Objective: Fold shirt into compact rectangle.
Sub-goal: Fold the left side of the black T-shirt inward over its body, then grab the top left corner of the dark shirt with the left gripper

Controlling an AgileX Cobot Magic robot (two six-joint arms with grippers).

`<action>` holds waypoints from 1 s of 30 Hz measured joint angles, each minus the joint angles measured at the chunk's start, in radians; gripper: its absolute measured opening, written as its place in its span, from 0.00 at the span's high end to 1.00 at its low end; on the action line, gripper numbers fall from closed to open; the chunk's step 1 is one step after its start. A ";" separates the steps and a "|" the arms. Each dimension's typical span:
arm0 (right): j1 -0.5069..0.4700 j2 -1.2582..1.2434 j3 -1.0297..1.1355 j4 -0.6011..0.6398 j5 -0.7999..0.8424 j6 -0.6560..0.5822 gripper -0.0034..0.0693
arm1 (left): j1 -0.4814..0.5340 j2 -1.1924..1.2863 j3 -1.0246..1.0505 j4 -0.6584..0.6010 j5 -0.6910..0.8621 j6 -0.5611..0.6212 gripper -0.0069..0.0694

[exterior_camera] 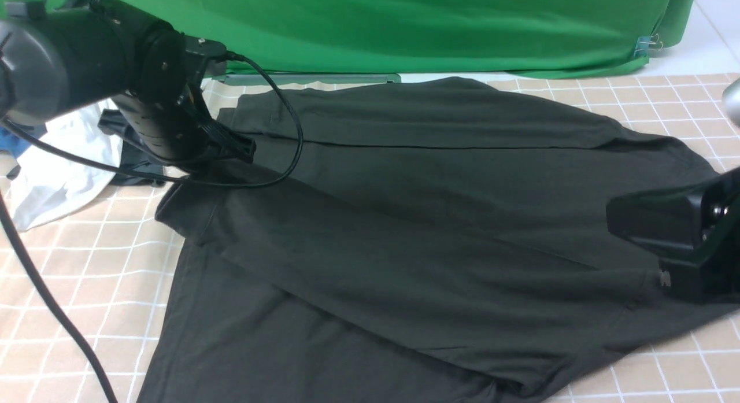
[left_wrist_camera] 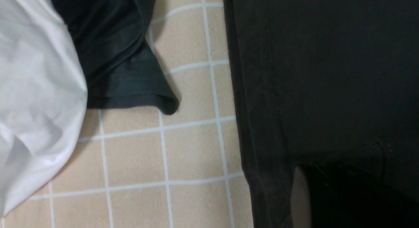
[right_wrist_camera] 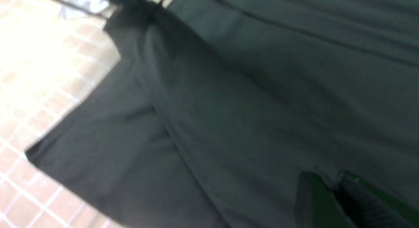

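The black shirt (exterior_camera: 404, 218) lies spread over the checked tablecloth (exterior_camera: 87, 276), with one long fold laid across its middle and another band along its far side. My left gripper (exterior_camera: 243, 151) is above the shirt's far left edge (left_wrist_camera: 311, 74). Only one dark finger (left_wrist_camera: 299, 195) shows there against dark cloth. At the shirt's right edge my right gripper (exterior_camera: 673, 278) hangs above the cloth. Its two fingertips (right_wrist_camera: 307, 182) stand close together above the shirt (right_wrist_camera: 212, 107), with a thin dark slit between them in a blurred picture.
A white garment (exterior_camera: 58, 166) (left_wrist_camera: 32, 90) lies at the left, with a smaller dark grey garment (exterior_camera: 130, 163) (left_wrist_camera: 121, 58) and a blue one (exterior_camera: 14, 145) beside it. A green backdrop (exterior_camera: 404, 27) closes the far side. The left arm's cable (exterior_camera: 289, 131) loops over the shirt.
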 joint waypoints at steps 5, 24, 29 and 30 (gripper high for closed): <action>-0.044 0.024 -0.019 -0.067 0.160 0.086 0.77 | 0.000 0.002 -0.008 0.029 -0.001 0.000 0.64; -0.226 0.595 -0.084 0.058 0.283 -0.093 0.27 | -0.127 -0.323 0.495 -0.431 -0.031 0.161 0.89; -0.209 0.722 -0.084 0.063 0.196 -0.096 0.25 | -0.137 -0.329 0.634 -0.455 -0.120 0.131 0.89; -0.209 0.726 -0.084 0.063 0.193 -0.096 0.25 | -0.137 -0.329 0.637 -0.455 -0.123 0.131 0.89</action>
